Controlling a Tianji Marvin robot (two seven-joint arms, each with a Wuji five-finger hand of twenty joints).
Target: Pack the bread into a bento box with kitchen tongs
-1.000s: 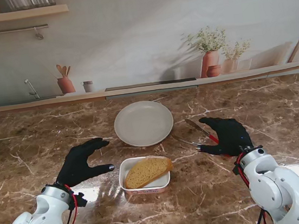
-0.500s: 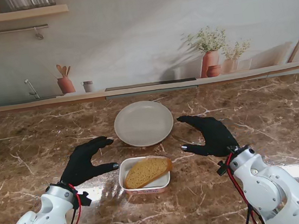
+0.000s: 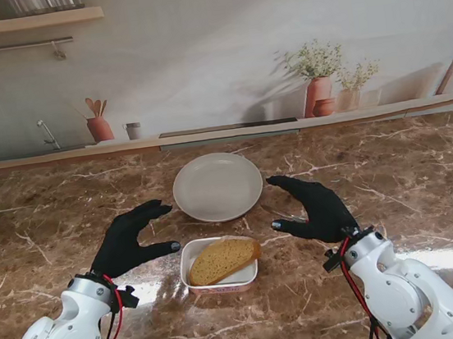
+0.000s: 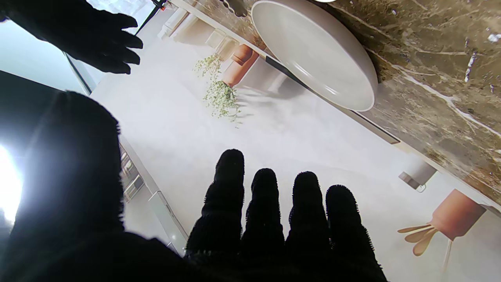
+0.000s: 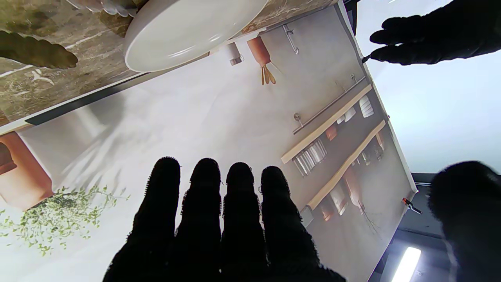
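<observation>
Slice of bread lying in the bento box, one crusted end propped on the box's right rim, the rest down inside. White rectangular box with rounded corners, nothing else in it, on the brown marbled surface nearest to me at centre. Just beyond the box, farther from me, a round white plate, bare; seen also from the left wrist and the right wrist. Tongs only partly to be made out.

Left robot hand, black-gloved, just left of the box, fingers spread and curved, thumb pointing toward the box, holding nothing. Right robot hand to the right of the box, likewise released, fingers apart and arched toward the plate, palm turned inward, grasping nothing. In each wrist view, four straight black fingers side by side with the thumb well apart.

Against the frame of a second ago: right robot hand then resting farther right over metal tongs with a red handle; now drawn in nearer the box, the tongs largely hidden. Left robot hand shifted slightly forward. Bread, box and plate unchanged.
</observation>
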